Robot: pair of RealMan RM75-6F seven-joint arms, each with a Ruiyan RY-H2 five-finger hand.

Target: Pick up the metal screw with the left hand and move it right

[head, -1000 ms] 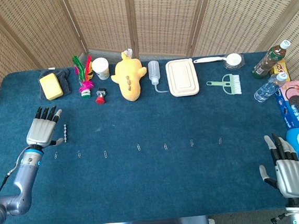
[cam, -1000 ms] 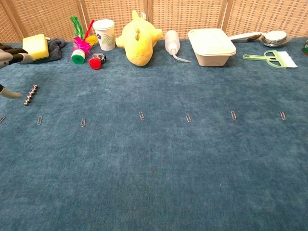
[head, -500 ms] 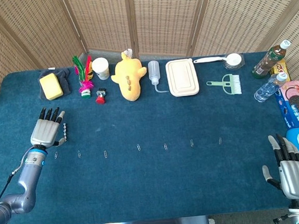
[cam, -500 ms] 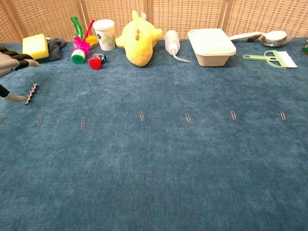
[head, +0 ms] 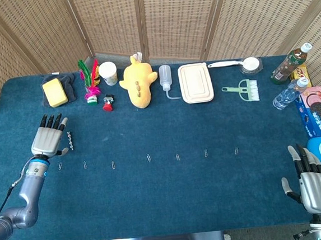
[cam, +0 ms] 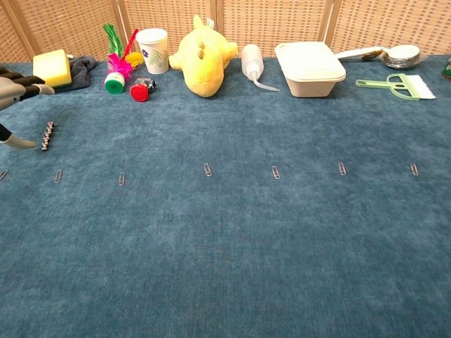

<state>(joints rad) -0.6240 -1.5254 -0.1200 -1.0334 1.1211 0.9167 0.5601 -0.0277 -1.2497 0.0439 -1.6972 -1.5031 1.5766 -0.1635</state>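
One small shift since before: your left hand, fingers spread and holding nothing, drifted toward nine o'clock off the beaded silver screw.

Over the last second the left hand drifted slightly toward 3 o'clock, closing on the screw, then eased back a little; its fingers remain spread, just beside the screw. The right hand slid slightly toward 3 o'clock.

Staged test room — blue-clothed table, wicker screens, assorted props
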